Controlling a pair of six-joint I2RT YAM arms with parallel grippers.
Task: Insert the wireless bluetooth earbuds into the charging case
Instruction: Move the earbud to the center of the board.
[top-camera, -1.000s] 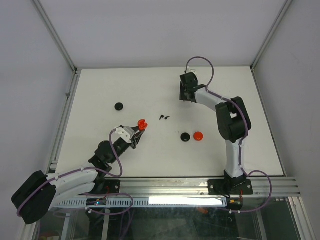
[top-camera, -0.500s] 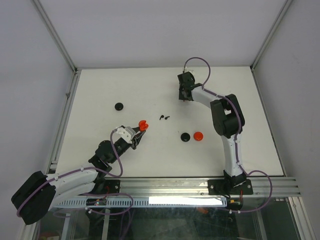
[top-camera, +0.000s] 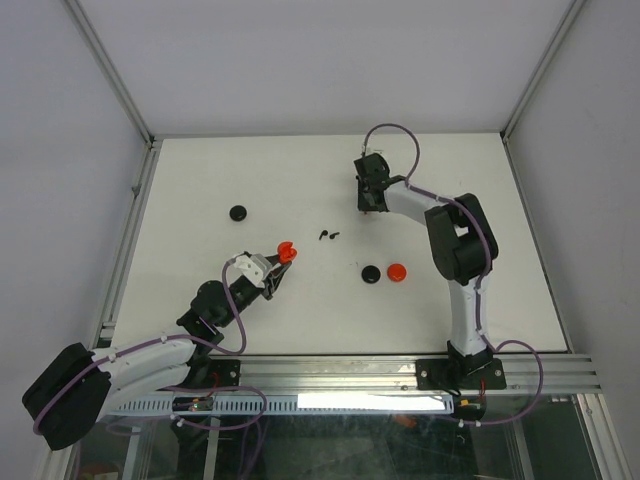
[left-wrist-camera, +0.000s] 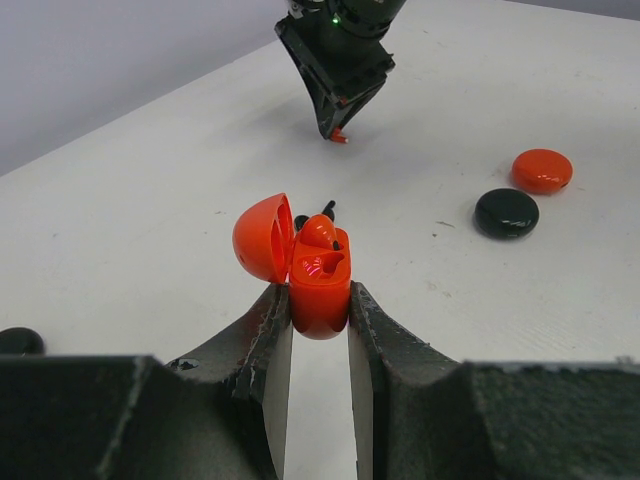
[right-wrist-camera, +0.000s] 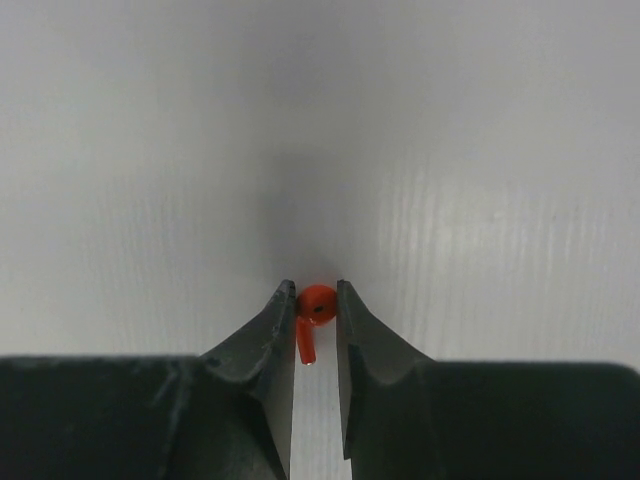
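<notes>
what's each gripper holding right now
left gripper: jaws closed on the open red charging case
right gripper: jaws closed on a red earbud

I'd say lab test cell: plain panels (top-camera: 300, 60) around white table (top-camera: 250, 170), aluminium rail (top-camera: 350, 372) on its near edge.

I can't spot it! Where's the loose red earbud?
Right wrist view: the red earbud is pinched in the right hand, far across the table beyond the black earbuds.
</notes>
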